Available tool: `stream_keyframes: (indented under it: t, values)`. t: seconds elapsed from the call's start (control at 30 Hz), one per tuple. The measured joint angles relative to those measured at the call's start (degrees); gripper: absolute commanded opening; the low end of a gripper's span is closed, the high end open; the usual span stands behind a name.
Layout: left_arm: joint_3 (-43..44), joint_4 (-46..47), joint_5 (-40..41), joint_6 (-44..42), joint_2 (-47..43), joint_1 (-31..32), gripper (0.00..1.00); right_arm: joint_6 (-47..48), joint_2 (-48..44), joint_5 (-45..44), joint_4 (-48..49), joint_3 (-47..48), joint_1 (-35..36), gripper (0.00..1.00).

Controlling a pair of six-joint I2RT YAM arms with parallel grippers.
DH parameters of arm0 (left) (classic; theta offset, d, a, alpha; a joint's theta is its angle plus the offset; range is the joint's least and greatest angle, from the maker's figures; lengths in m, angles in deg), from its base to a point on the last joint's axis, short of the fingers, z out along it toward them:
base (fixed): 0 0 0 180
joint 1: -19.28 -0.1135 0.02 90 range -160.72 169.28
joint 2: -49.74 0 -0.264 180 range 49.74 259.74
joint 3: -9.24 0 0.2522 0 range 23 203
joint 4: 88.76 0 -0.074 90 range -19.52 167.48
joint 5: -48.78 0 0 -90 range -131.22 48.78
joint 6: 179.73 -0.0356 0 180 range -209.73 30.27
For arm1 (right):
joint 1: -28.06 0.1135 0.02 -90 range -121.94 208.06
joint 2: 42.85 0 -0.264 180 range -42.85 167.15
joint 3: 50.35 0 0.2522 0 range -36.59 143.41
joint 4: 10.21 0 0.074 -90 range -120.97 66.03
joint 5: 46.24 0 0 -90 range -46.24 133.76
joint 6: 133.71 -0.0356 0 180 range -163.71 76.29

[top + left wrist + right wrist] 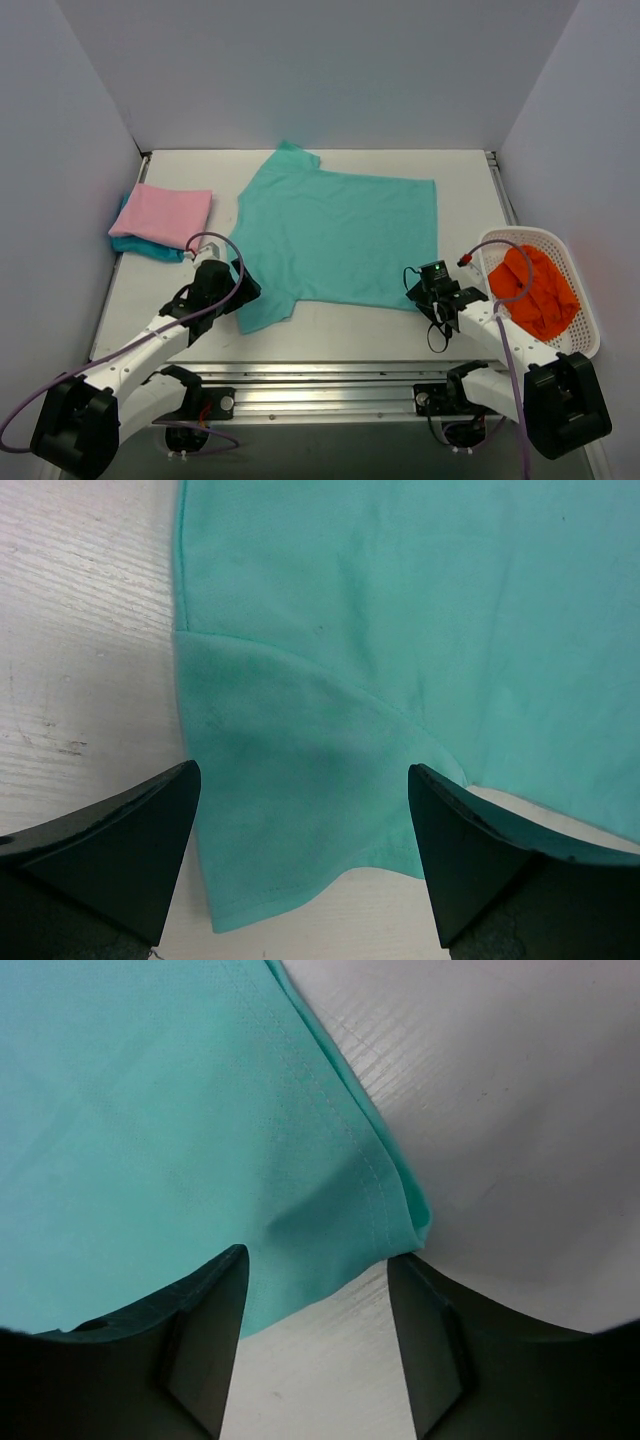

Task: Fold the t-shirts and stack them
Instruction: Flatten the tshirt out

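left hand (305,810) gapes wide over the near sleeve of the mint t-shirt (340,235), spread flat on the desk (460,190) for folding; right hand (315,1290), half open and closing, straddles its near hem corner, both seemingly ready to pinch.

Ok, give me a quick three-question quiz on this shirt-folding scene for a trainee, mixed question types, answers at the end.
1. True or false: the pink shirt lies folded on top of the darker turquoise shirt.
2. Which part of the mint-teal shirt is the left gripper poised over? A collar, B sleeve, C hem corner.
3. Fill in: the white basket holds an ___ garment.
Key: 1 true; 2 B; 3 orange.
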Motion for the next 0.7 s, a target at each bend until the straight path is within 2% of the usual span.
stream_keyframes:
  t: [0.1,0.17,0.23,0.47,0.7]
  values:
    - [0.0,0.0,0.0,0.0,0.0,0.0,0.94,0.2,0.0,0.0,0.0,0.0,0.0,0.36]
    - [0.0,0.0,-0.1,0.0,-0.1,0.0,0.94,0.3,0.0,0.1,0.0,0.0,0.0,0.16]
    - [-0.1,-0.1,-0.1,0.0,-0.1,0.0,0.94,0.3,0.0,0.2,0.0,0.0,0.0,0.00]
    - [0.2,-1.9,-0.9,0.1,2.3,0.0,0.94,0.3,-0.8,0.2,-0.1,-0.1,0.0,0.00]
    - [3.2,-12.7,-1.3,0.0,-2.3,0.2,0.94,0.4,-3.0,0.2,-0.1,-0.6,-0.1,0.00]
